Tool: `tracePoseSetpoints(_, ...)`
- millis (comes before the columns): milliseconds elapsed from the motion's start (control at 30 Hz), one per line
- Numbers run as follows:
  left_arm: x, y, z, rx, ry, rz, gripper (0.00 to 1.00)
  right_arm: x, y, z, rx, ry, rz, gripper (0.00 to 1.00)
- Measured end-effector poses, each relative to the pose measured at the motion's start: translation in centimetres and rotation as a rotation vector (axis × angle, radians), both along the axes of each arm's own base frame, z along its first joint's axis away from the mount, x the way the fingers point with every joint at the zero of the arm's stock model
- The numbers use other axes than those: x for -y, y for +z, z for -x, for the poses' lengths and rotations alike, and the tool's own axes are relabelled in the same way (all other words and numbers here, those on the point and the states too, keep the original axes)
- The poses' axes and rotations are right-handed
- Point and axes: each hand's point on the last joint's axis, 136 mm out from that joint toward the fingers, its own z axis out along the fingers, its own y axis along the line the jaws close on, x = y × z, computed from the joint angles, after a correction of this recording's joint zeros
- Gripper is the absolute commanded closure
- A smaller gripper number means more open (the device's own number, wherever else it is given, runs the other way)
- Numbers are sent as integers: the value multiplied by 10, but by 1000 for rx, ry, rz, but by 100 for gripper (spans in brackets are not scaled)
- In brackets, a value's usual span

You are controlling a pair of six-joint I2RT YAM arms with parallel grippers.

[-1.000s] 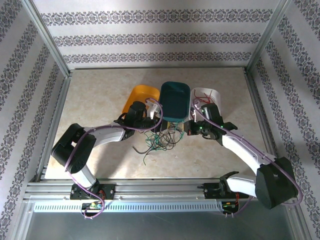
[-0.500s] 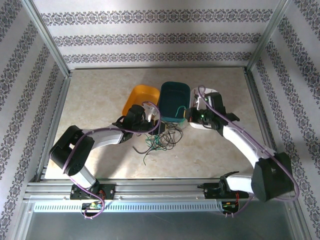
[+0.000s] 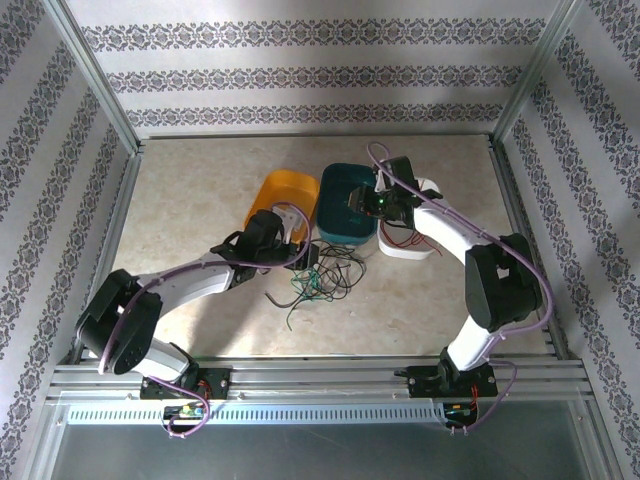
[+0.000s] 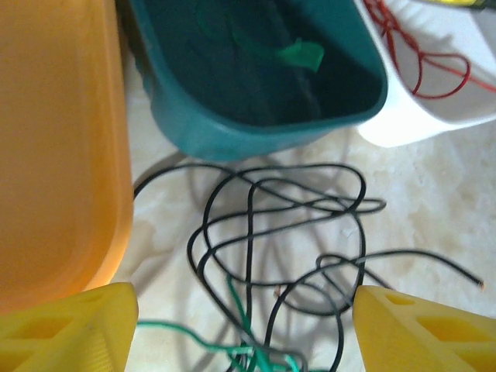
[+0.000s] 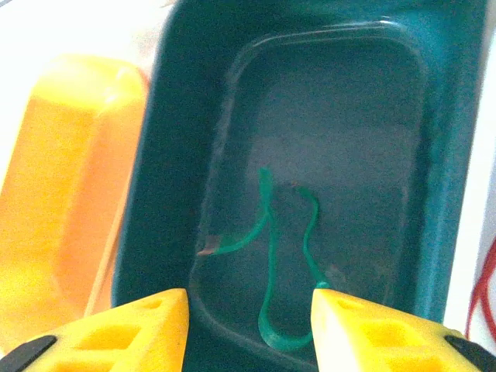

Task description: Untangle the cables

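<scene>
Green cable (image 5: 270, 263) lies mid-frame in the teal tray (image 5: 178, 116), right fingers (image 5: 132, 333) spread above it; left fingers (image 4: 70, 329) spread over tangled black cables (image 4: 249, 232) on the table (image 4: 418, 201).

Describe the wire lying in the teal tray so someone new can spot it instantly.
On the table, a teal tray sits between an orange tray and a white tray. On its floor lies one thin looped wire. It is green and alone there, unlike the red wire in the white tray and the black-and-green tangle lying in front.
</scene>
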Motion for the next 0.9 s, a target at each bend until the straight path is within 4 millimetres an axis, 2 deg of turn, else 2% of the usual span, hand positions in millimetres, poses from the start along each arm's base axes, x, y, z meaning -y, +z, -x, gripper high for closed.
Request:
tracePoseSetpoints(100, -10, -4, 13, -50, 1, -38, 25, -14, 17, 15, 47, 57, 20, 53)
tracePoseSetpoints(233, -21, -16, 34, -124, 5, -63, 28, -30, 33, 46, 93, 147, 41, 54)
tracePoseSetpoints(300, -24, -27, 46, -174, 2, -60, 29, -37, 32, 59, 95, 186, 57, 54)
tracePoseSetpoints(433, -22, -45, 61, -268, -19, -48, 35, -44, 17, 79, 58, 236, 89, 55)
tracePoseSetpoints(500, -21, -50, 63, -290, -23, -46, 40, -42, 9, 83, 34, 238, 99, 55)
tracePoseSetpoints(600, -20, -52, 64, -300, -28, -44, 56, -39, 3, 87, 16, 235, 110, 55)
tracePoseSetpoints(667, -18, -51, 62, -290, -34, -39, 61, -38, 2, 87, 13, 234, 114, 55)
tracePoseSetpoints(800, -16, -55, 60, -289, -39, -38, 65, -38, 1, 88, 11, 234, 116, 55)
tracePoseSetpoints(900, -16, -66, 60, -313, -40, -55, 60, -37, -1, 88, 8, 232, 120, 55)
